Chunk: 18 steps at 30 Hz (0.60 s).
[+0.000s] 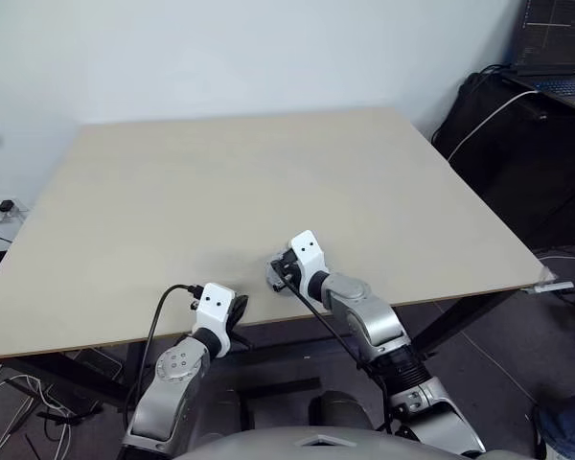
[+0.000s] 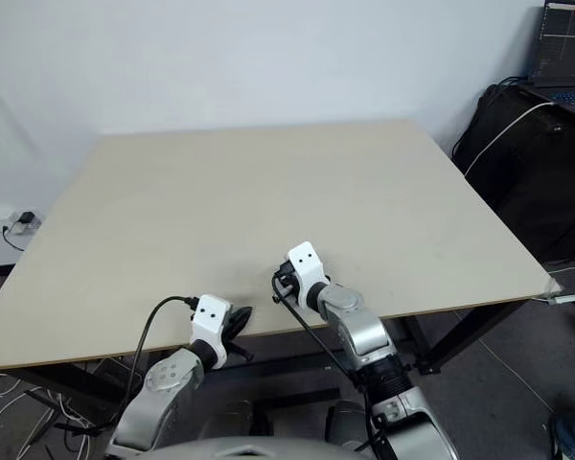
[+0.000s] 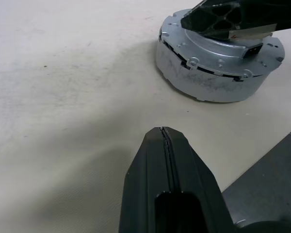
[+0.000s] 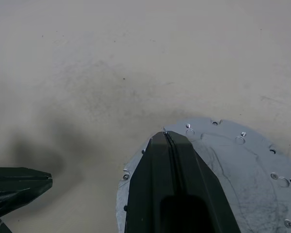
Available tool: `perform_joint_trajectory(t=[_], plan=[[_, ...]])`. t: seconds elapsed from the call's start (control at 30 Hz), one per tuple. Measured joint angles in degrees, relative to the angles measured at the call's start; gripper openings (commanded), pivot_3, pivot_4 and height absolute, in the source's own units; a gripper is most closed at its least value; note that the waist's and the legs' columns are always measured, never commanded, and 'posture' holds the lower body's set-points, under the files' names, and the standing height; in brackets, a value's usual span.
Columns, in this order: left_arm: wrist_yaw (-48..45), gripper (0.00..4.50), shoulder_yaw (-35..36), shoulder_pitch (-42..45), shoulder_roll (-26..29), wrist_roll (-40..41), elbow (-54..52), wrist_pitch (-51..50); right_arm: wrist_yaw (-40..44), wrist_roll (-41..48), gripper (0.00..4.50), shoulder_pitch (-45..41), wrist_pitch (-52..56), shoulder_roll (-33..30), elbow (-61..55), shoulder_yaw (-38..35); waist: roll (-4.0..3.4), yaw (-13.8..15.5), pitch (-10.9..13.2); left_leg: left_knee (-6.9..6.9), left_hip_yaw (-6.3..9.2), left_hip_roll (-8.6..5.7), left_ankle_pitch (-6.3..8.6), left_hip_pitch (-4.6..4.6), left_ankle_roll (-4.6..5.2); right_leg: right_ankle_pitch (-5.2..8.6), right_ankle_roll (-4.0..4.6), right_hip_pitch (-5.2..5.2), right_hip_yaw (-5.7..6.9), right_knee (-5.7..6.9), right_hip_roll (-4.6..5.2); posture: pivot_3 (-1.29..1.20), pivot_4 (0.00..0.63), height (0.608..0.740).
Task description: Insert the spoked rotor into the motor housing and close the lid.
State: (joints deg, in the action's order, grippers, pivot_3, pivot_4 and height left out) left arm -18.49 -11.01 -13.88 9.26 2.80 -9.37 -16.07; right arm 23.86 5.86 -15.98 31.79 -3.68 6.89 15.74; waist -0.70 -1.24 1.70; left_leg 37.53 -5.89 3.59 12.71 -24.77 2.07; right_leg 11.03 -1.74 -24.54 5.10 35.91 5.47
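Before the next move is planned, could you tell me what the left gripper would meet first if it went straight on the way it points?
Probably bare table; the closed left gripper points past the silver motor assembly.

The right gripper (image 4: 166, 133), fingers pressed together, sits over the silver lid (image 4: 242, 165) on the pale desk (image 4: 111, 58); the left gripper (image 4: 47, 180) shows nearby.

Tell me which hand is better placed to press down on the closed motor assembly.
Right. The right hand, fingers shut, is directly over the silver lid of the motor assembly near the table's front edge. The left hand, also shut, sits off to the side, apart from it.
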Motion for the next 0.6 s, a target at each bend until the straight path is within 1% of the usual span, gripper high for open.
perform_joint_trajectory(t=[0.17,0.23,0.27,0.37,0.47,0.53,0.57,0.6], plan=[[-0.01,0.00,-0.02,0.00,-0.04,0.00,0.00,0.02,1.78,0.32,0.02,-0.06,0.07,-1.24,-0.36,-0.09,0.00,0.03,0.00,0.00,-0.01,-0.01,0.00,0.00,0.00,0.00,0.00,0.00,-0.01,0.00,0.00,0.00,0.000,0.740],[-0.01,0.00,-0.05,0.01,-0.06,-0.01,0.00,0.04,4.27,1.61,0.02,-0.22,-0.31,-2.95,-1.21,-0.70,0.00,0.04,0.00,0.01,-0.01,-0.02,0.00,0.00,0.00,0.00,0.00,0.00,-0.01,-0.01,0.01,0.00,0.000,0.740],[-0.02,0.00,-0.07,0.02,-0.07,-0.01,0.00,0.06,5.74,2.08,0.19,-0.53,-0.90,-4.02,-1.55,-0.87,0.00,0.04,0.00,0.01,-0.01,-0.03,0.00,-0.01,0.00,0.00,0.00,0.00,-0.01,-0.01,0.00,0.00,0.000,0.740],[-0.03,0.00,-0.09,0.02,-0.08,-0.01,0.01,0.13,9.28,2.40,0.88,-1.72,-3.38,-8.09,-2.37,-1.54,0.00,0.10,0.00,0.02,-0.01,-0.06,0.00,0.00,0.00,0.00,0.00,0.01,0.00,-0.01,0.01,0.00,0.000,0.740],[-0.07,0.00,-0.10,0.16,-0.09,-0.02,0.47,0.23,12.85,2.01,1.89,-3.62,-7.67,-12.46,-0.44,-1.94,0.01,0.09,0.00,0.03,-0.01,-0.10,0.00,0.03,0.00,0.00,0.00,0.02,0.00,0.00,-0.03,0.00,0.000,0.740],[-0.10,0.00,-0.11,0.22,-0.10,-0.02,0.62,0.28,15.07,1.73,2.61,-4.08,-10.49,-13.96,1.50,-2.23,0.01,0.09,0.00,0.03,-0.02,-0.12,0.00,0.03,0.00,0.00,0.00,0.02,0.01,0.00,-0.09,0.00,0.000,0.740],[-0.12,0.00,-0.11,0.35,-0.11,-0.02,0.78,0.32,16.13,1.67,2.87,-4.14,-11.83,-14.41,2.48,-2.23,0.01,0.09,0.00,0.03,-0.02,-0.13,0.00,0.03,0.00,0.00,0.00,0.02,0.01,0.00,-0.10,0.00,0.000,0.740],[-0.14,0.00,-0.11,0.55,-0.11,-0.02,1.09,0.37,17.73,1.66,3.22,-4.26,-13.84,-14.79,3.90,-2.18,0.01,0.07,0.01,0.03,-0.03,-0.14,-0.01,0.03,0.00,0.00,0.00,0.02,0.00,0.00,-0.13,0.00,0.000,0.740]])
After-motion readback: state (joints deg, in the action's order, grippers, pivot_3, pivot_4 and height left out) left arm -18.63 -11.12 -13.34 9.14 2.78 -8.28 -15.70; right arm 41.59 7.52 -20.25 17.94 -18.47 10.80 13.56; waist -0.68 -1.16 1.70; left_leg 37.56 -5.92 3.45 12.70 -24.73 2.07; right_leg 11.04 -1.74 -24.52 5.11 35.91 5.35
